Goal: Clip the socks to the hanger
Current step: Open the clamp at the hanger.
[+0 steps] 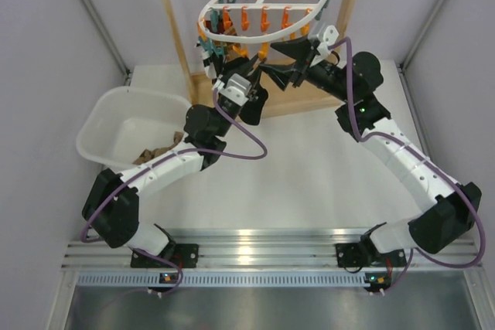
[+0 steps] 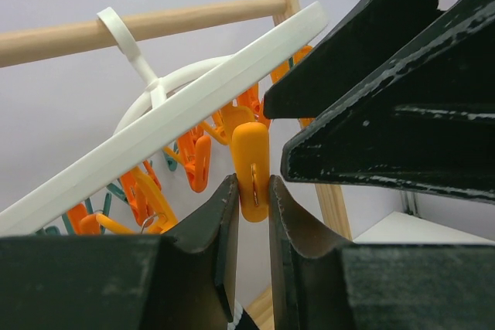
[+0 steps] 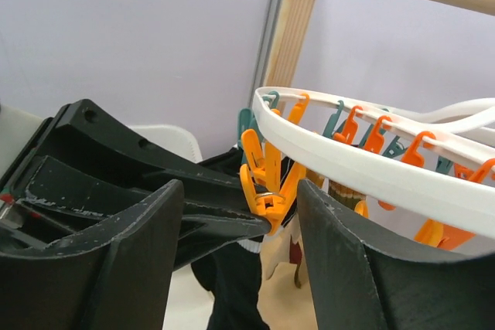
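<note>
Where the counter [image 1: 309, 175] bears the wooden stand [image 1: 176, 28], the hanger [image 2: 193, 96] hangs tilted from its bar. The brown sock lies in the white tub [image 1: 116, 110]. The right gripper [image 3: 240, 191] has its jaws apart, near the left gripper [image 2: 251, 191], whose jaws are clamped on an orange clip [image 2: 251, 148].

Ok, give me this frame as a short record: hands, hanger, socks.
left hand: shut on an orange clip under the hanger's rim
right hand: open, close beside the left hand
hanger: hooked over the wooden stand, tilted
socks: brown heap in the white tub, black one hanging by the grippers
</note>
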You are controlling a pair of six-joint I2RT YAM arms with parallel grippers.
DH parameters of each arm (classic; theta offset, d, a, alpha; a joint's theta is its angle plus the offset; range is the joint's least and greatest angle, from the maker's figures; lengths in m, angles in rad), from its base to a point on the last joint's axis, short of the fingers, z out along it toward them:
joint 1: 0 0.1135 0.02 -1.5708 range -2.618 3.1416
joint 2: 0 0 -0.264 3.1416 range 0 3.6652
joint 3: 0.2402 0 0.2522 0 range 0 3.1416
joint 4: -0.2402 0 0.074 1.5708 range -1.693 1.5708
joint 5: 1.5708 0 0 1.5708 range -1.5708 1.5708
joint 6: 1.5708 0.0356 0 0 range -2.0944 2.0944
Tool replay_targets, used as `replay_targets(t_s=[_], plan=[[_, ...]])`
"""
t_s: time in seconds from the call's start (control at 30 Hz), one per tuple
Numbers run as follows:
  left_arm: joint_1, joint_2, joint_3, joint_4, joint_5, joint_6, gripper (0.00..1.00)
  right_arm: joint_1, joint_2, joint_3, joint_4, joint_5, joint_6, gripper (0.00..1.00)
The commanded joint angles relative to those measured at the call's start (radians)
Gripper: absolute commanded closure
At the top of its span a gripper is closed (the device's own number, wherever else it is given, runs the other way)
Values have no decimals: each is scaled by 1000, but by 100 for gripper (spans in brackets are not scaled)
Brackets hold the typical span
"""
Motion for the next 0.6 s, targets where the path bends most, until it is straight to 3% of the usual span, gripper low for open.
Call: replay_targets(t_s=[0.0, 0.3, 0.57], plan=[[-1, -47, -10, 54, 72, 11, 100, 22, 7, -4, 98, 61, -6, 40], [5, -56, -30, 62, 96, 13, 100, 23, 49, -1, 168, 123, 86, 44], [14, -66, -36, 57, 113, 7, 100, 23, 92, 24, 202, 72, 146, 45]])
